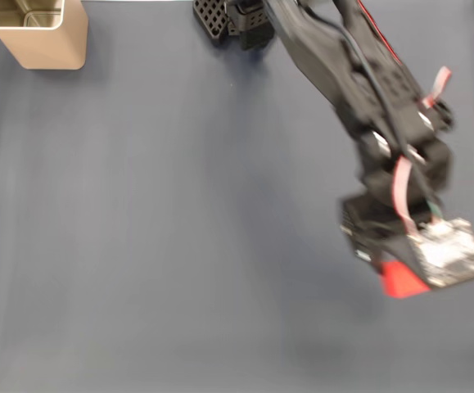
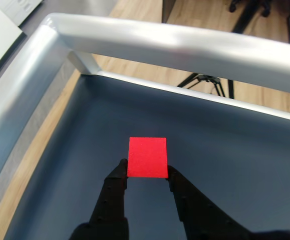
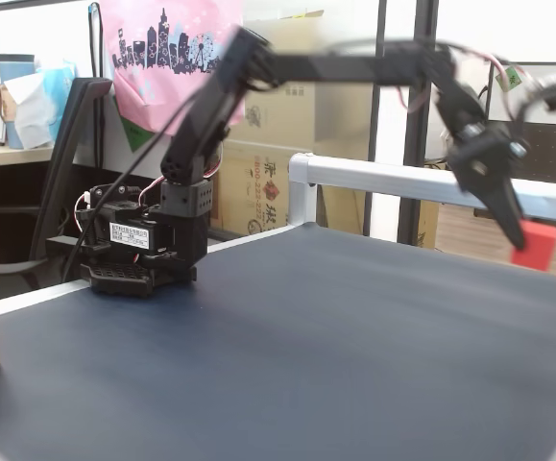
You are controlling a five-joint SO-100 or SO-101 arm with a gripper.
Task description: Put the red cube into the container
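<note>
One red cube (image 2: pixel 147 157) pinched tight in my end effector (image 2: pixel 146 172), lifted off worktop (image 1: pixel 179 246), maybe mid-swing; container (image 1: pixel 44 37) far across.

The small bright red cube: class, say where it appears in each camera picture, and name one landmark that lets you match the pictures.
Fixed view from above: the small bright red cube is at lower right, under the arm's tip.
Wrist view: centre, clamped by the black two-finger gripper.
Fixed view from the side: the cube is at the right edge, held above the dark blue-grey table cover.
Shared landmark: that table cover.
</note>
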